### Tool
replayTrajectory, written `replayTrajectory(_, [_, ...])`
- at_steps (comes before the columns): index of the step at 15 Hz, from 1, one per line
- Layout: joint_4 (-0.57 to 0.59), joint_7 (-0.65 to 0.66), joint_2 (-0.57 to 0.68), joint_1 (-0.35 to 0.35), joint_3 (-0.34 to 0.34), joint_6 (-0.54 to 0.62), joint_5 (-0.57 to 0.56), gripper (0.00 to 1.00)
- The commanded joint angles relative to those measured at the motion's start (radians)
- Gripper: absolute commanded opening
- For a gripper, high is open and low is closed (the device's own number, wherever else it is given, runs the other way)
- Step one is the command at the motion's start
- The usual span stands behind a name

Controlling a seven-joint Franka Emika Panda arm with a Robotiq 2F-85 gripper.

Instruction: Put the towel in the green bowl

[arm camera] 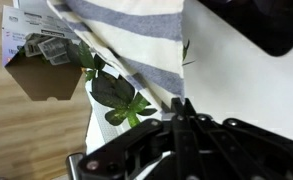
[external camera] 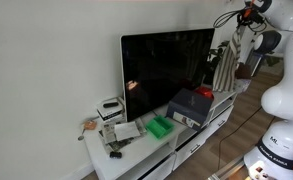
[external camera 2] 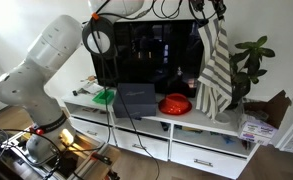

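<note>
Over the plant [external camera 2: 248, 62] end of the surface [external camera 2: 186, 118], fingers [arm camera: 178, 122] pinch the hanging towel [external camera 2: 216, 70]. I'd carry it high to the green bowl [external camera 2: 105, 96] near the opposite end, then lower.

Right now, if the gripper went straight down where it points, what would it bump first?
Probably the white cabinet top beside the red object; the towel hanging from the gripper would touch there first. The green bowl sits well off to the side. Depth is hard to judge.
</note>
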Motion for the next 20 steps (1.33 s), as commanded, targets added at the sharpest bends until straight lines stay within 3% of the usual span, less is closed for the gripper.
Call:
replayTrajectory(1, [-0.005, -0.066, -0.078, -0.009, 0.01, -0.054, 0.032, 0.0])
replayTrajectory(10, [0.083, -0.177, -0.154, 0.021, 0.068, -0.146, 0.031, 0.0])
replayTrajectory(11, [0.081, -0.148, -0.104, 0.017, 0.055, -0.083, 0.02, 0.0])
replayTrajectory(20, [0.051, -0.173, -0.115, 0.03, 0.04, -0.105, 0.006, 0.0])
